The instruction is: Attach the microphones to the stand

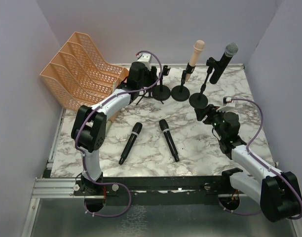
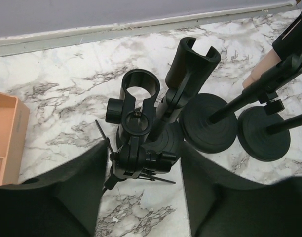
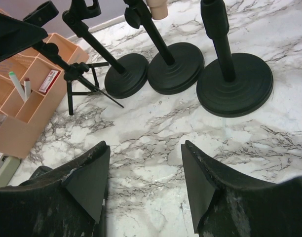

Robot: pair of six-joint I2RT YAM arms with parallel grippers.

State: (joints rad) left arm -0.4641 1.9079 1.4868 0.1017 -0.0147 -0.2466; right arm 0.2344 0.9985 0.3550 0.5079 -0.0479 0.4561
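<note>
Two black microphones lie on the marble table, one to the left and one to the right. A pale pink microphone and a black one with a silver mesh head sit clipped in round-base stands. My left gripper is open, its fingers close on either side of the black joint of a small tripod stand with an empty ring clip. Whether they touch it is unclear. My right gripper is open over bare marble, holding nothing.
An orange mesh file tray stands at the back left, close to the tripod stand. A third round-base stand with an empty clip is just to the right of the tripod. Walls close in the table at the back and sides.
</note>
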